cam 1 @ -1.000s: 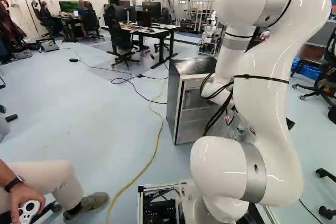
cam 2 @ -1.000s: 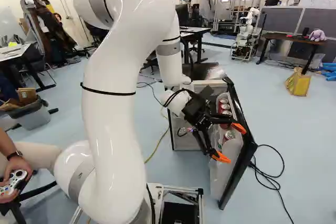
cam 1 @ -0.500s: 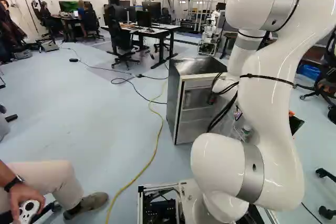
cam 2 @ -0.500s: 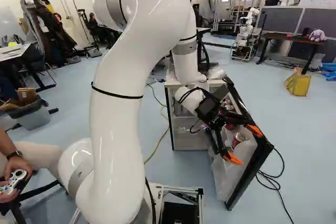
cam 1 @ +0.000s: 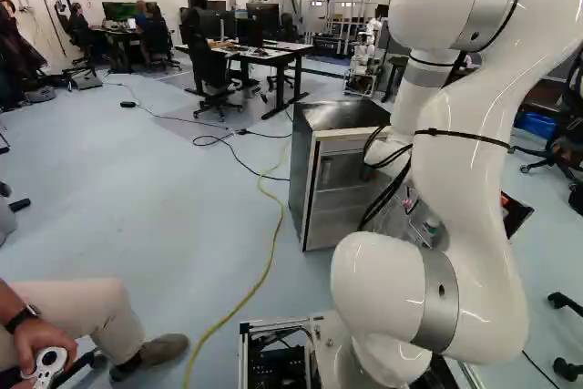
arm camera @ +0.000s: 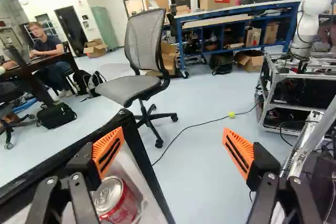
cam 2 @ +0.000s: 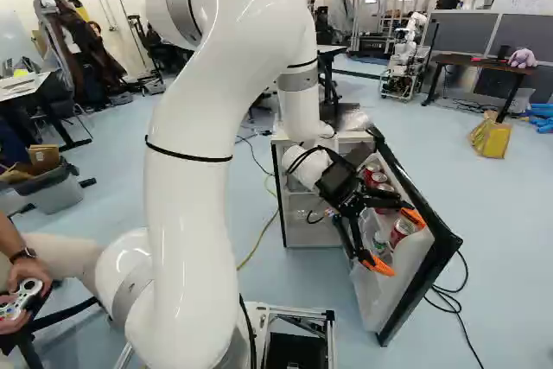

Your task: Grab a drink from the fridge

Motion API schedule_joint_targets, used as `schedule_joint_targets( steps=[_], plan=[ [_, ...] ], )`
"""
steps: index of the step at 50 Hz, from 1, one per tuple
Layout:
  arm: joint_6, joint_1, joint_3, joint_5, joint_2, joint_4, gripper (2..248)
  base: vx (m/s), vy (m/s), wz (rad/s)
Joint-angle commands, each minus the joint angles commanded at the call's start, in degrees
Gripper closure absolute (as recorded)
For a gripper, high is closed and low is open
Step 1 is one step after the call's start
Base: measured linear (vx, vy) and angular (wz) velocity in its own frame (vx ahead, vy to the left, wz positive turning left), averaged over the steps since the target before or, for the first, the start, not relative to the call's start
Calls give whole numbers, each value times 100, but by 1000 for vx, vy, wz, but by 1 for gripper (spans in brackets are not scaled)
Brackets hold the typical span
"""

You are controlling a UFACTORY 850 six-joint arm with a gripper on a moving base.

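Read clock in the right base view, centred on gripper. Log gripper as released, with orange pads well apart, toward one and seven o'clock, and with nothing held between. Locate nearest red can close in toward one o'clock, low in door rack, beneath one finger and off the midline in the wrist view; cannot tell whether touching. Note further cans toward eleven o'clock in same rack, and fridge toward ten. Judge nearest can probably full, hence fairly heavy for its size: firm under light, even pressure, yet thin-walled and apt to dent if squeezed hard. Expect smooth metal, perhaps slick with condensation if chilled; rely on ribbed pads for friction rather than on force. Take hold across the diameter, on opposite sides of the upper body, just below the shoulder and clear of lid and tab. Avoid pinching the rim, for risk of poor bite and tilting. Before closing, shift toward one o'clock and lower, to straddle the body. Beware of catching on black door edge toward three o'clock, or on neighbouring cans. Once gripped, lift straight clear of rack before swinging sideways.
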State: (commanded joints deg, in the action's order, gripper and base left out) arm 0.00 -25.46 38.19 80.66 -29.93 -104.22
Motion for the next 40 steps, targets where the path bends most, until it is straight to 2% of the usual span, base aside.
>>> schedule_joint_targets(
  steps=[12,40],
  plan=[
    [0,326,-501,26,195,496,3,0,0,0],
    [0,1165,-1691,33,731,2151,3,0,0,0]
  ],
)
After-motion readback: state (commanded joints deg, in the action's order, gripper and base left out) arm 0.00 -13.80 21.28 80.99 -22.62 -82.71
